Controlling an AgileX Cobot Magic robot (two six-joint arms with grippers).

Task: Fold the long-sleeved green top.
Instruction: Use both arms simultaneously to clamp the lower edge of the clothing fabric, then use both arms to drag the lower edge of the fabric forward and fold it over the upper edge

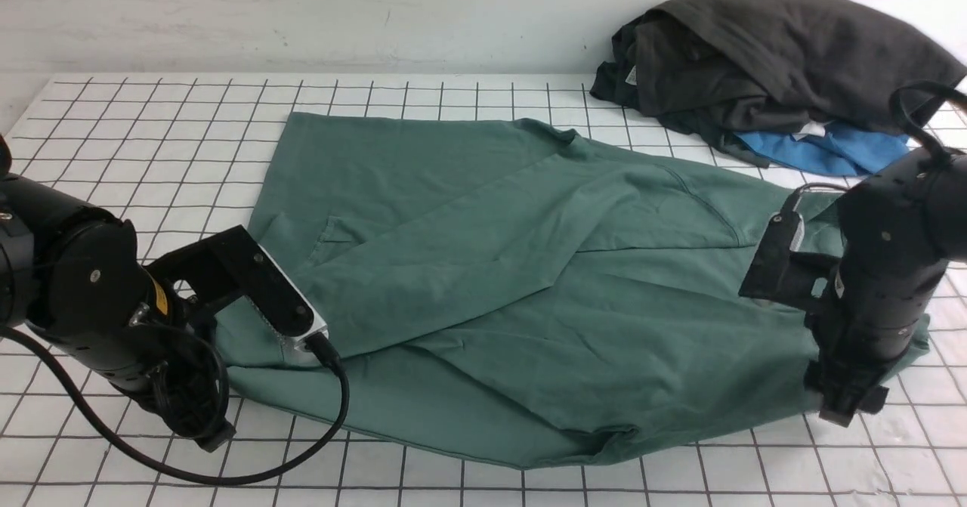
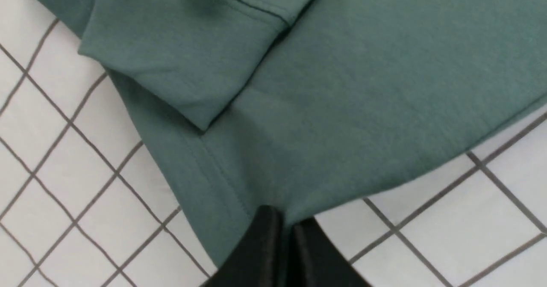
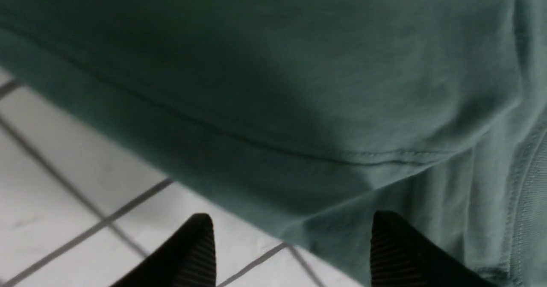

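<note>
One green top (image 1: 529,280) — left gripper (image 2: 284,218) pinching it, right gripper (image 3: 290,225) agape.

The left arm (image 1: 75,280) and right arm (image 1: 884,280) are built of rounded matte-black housings dotted with small screws (image 1: 94,275). A yellow sticker (image 1: 160,298), a silver-edged camera block (image 1: 279,303) and a looping black cable (image 1: 227,477) are carried on the left. The right gripper (image 3: 290,216) is tipped with ribbed black fingers (image 3: 201,252).

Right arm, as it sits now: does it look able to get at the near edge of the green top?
Probably yes. The right gripper stands open right at the green top, whose edge lies between its fingers. Nothing else is in the way.
</note>
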